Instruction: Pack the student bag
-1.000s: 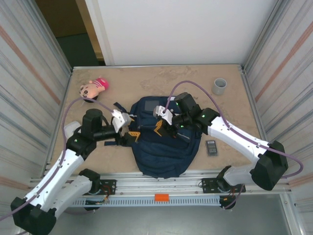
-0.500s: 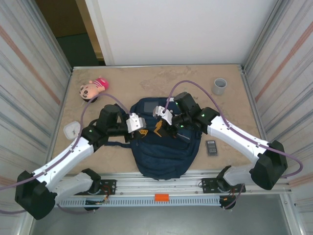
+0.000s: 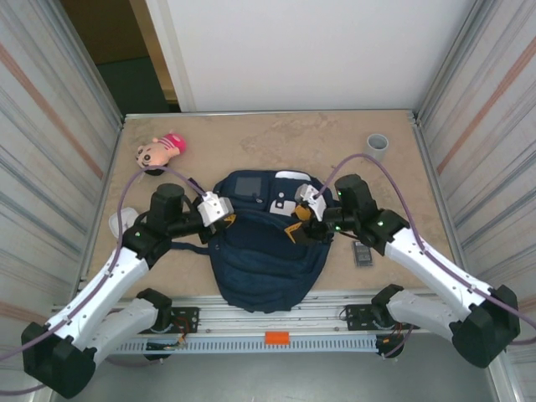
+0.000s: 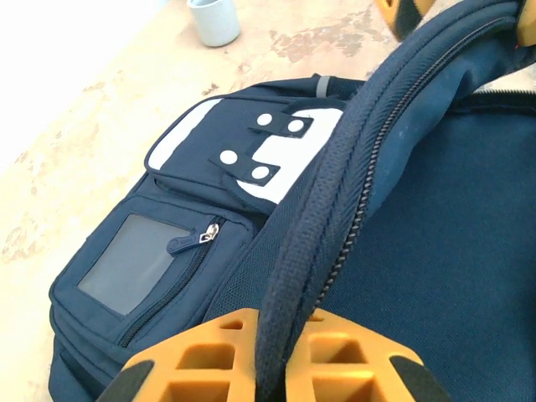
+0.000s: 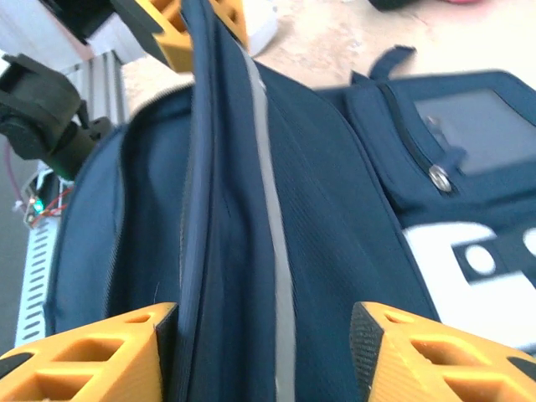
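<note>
Beige mottled tabletop point(image 3: 251, 134), boxed in by ribbed metal walls left and right, with a white panel at the far side. The student bag point(image 3: 264, 264) lies flat at near centre between the two arms, its white-patched top toward the far side. Left gripper point(image 4: 280, 339): orange fingers pressed together on the zipper edge point(image 4: 343, 193) of the main opening, raising it into a ridge. Right gripper point(image 5: 260, 335): fingers apart, straddling a fold of navy fabric without pinching it, so the bag hangs on one hold. Loose items lie outside the bag: a plush doll point(image 3: 159, 149) far left, a grey cup point(image 3: 376, 146) far right, a small dark device point(image 3: 362, 253) just beside the bag's right side, and a white object point(image 3: 120, 222) near the left arm. Nothing appears packed yet. Main risk, as I judge it: with only the left side clamped, the mouth may sag shut or twist once the right arm leaves, so anything brought over lands on closed fabric. A hard pull from the left could also drag the whole bag sideways, since nothing pins it down. The zipper tape is narrow and rounded, so it may slip from the fingers. The right arm sits close to the dark device and could knock it toward the near edge.
</note>
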